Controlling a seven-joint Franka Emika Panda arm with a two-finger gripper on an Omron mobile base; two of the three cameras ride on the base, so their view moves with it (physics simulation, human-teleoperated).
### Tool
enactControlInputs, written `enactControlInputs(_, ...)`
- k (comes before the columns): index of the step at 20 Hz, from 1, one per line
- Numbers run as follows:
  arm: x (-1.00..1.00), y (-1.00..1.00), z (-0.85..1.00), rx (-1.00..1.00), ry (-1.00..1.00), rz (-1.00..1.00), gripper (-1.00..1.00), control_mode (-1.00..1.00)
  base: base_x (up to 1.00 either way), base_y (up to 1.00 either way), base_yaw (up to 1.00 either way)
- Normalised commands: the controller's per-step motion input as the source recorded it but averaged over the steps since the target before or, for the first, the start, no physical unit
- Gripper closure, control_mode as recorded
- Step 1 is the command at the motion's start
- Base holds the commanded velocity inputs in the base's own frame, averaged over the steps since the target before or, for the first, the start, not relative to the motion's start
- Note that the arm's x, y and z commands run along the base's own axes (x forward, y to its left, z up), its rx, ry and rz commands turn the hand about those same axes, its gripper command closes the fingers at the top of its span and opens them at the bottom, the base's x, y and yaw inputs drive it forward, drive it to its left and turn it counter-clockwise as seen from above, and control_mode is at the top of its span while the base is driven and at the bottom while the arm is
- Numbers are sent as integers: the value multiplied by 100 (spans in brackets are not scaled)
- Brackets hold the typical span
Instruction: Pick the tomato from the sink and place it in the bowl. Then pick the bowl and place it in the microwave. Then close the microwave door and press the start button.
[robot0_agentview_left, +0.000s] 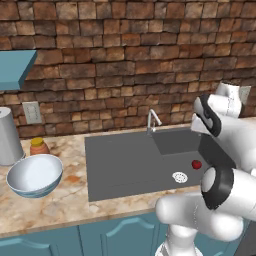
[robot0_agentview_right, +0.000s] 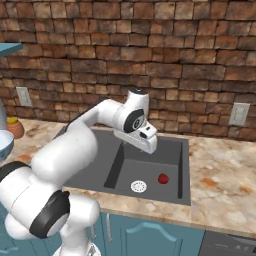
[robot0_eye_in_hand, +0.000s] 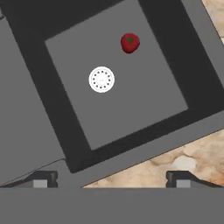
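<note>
Your hand (robot0_eye_in_hand: 112, 177) hangs above the sink (robot0_eye_in_hand: 65, 118), fingers spread wide and holding nothing. Shift it across until the tomato (robot0_eye_in_hand: 130, 43) sits between the fingertips, then lower straight down and close gently. The tomato lies on the basin floor, near the white drain (robot0_eye_in_hand: 101, 79). The bowl (robot0_agentview_left: 34, 175) on the bench (robot0_agentview_left: 65, 200) holds nothing.

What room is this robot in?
It looks like a kitchen. There's a dark grey sink with a silver faucet, set in a marble-look counter over teal cabinets, and a bowl beside it.
</note>
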Motion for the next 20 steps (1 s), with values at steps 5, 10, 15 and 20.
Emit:
enactControlInputs(5,11,-40,-55,1,15,-7,-100,-100,0,0,0)
enactControlInputs(10,13,-25,-58,12,0,0,-100,-100,0,0,0)
enactControlInputs(15,16,-11,-52,2,0,0,-100,-100,0,0,0)
enactControlInputs(20,19,-9,-59,0,4,0,-100,-100,0,0,0)
